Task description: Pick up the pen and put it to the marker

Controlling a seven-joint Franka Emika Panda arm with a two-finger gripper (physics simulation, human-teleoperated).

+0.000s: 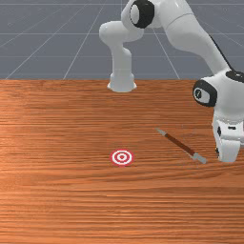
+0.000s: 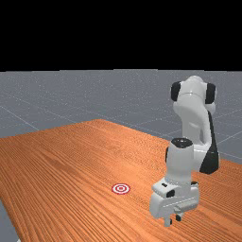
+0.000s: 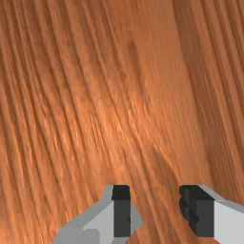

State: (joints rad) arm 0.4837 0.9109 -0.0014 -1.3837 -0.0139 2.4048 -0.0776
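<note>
On grained wood (image 1: pixel 57 200), slim grey-ended pen (image 1: pixel 180 144), round ringed marker (image 1: pixel 122 157)

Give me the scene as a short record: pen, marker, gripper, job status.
pen: brown barrel, grey ends; lying slanted on the table, ungrasped
marker: red-and-white rings on the table, to the front view's left of the pen
gripper: open, wood visible between the fingers; its hand is to the front view's right of the pen
contact: pen and marker apart
job status: pen not yet picked up
</note>
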